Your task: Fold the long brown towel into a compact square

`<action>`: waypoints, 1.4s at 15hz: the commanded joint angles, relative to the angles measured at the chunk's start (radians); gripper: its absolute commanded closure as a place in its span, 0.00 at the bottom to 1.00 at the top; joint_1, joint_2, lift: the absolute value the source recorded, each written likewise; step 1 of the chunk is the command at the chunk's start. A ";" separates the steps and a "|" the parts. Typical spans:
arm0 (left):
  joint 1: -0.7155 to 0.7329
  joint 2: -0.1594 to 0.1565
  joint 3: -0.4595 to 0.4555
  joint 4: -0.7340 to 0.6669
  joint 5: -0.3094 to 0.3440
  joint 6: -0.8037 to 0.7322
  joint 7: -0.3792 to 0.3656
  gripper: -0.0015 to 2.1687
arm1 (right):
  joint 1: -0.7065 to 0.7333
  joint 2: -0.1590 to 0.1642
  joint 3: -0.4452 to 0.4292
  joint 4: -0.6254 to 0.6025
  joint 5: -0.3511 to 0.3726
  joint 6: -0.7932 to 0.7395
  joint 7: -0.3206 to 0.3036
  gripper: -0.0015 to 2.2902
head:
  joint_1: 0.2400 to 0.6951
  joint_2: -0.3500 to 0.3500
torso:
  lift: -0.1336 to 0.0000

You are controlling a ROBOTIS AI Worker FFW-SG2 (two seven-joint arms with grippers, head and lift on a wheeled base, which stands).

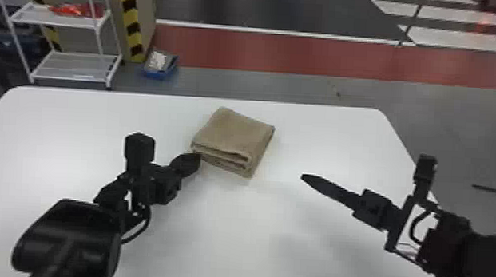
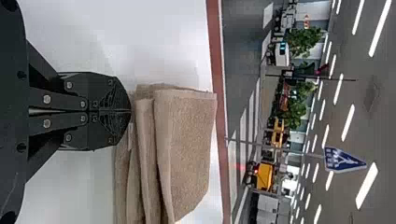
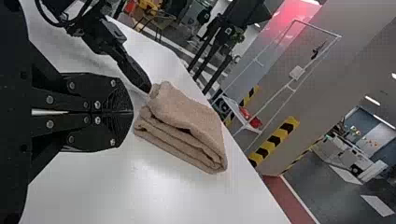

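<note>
The brown towel (image 1: pixel 235 135) lies folded into a thick, roughly square stack toward the table's far side, turned at an angle, its layered edges facing the robot. My left gripper (image 1: pixel 198 160) is shut, its tip right at the towel's near left corner; whether they touch I cannot tell. In the left wrist view, the shut left gripper (image 2: pixel 130 111) is beside the towel's layers (image 2: pixel 187 144). My right gripper (image 1: pixel 303 177) is held to the right of the towel, apart from it. The right wrist view has that gripper (image 3: pixel 132 112) shut, with the towel (image 3: pixel 187 121) beyond its tips.
The white table (image 1: pixel 80 113) extends around the towel, its far edge a short way behind it. Beyond stand a white shelf rack (image 1: pixel 72 66) at the left and a blue bin (image 1: pixel 160 66) on the floor.
</note>
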 commanded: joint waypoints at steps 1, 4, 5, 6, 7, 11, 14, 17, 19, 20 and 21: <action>0.069 -0.001 -0.011 -0.107 0.008 0.052 -0.003 0.87 | -0.022 0.000 0.011 0.024 0.003 -0.003 0.000 0.88 | 1.00 0.33 | 0.10; 0.102 -0.003 -0.043 -0.165 -0.004 0.030 0.052 0.87 | -0.034 0.002 0.019 0.047 0.000 -0.012 0.000 0.88 | 1.00 0.31 | 0.10; 0.093 -0.003 -0.039 -0.157 -0.007 -0.037 0.097 0.87 | -0.028 0.002 0.019 0.044 0.000 -0.015 0.000 0.88 | 1.00 0.29 | 0.10; 0.075 -0.003 -0.037 -0.137 -0.013 -0.053 0.131 0.87 | -0.022 0.002 0.019 0.043 0.010 -0.025 -0.006 0.88 | 1.00 0.30 | 0.10; 0.052 -0.003 -0.033 -0.105 -0.018 -0.056 0.152 0.87 | -0.021 0.003 0.019 0.049 0.038 -0.040 -0.023 0.88 | 1.00 0.30 | 0.11; -0.052 -0.006 -0.030 0.105 -0.039 -0.292 0.258 0.87 | -0.087 0.021 0.091 0.176 0.135 -0.160 -0.035 0.88 | 1.00 0.35 | 0.11; -0.166 -0.014 -0.047 0.295 -0.052 -0.292 0.224 0.87 | -0.087 0.028 0.114 0.179 0.133 -0.175 -0.041 0.88 | 1.00 0.40 | 0.11; -0.191 -0.023 -0.045 0.337 -0.073 -0.283 0.184 0.87 | -0.080 0.029 0.120 0.145 0.115 -0.163 -0.044 0.88 | 1.00 0.41 | 0.11; -0.191 -0.023 -0.036 0.332 -0.070 -0.209 0.137 0.87 | -0.076 0.028 0.109 0.125 0.112 -0.153 -0.046 0.88 | 1.00 0.41 | 0.11; -0.183 -0.021 -0.028 0.317 -0.055 -0.178 0.105 0.87 | -0.080 0.026 0.106 0.125 0.112 -0.153 -0.046 0.88 | 1.00 0.41 | 0.11; -0.157 -0.021 -0.022 0.277 -0.045 -0.148 0.074 0.87 | -0.085 0.025 0.105 0.125 0.112 -0.150 -0.048 0.88 | 1.00 0.40 | 0.11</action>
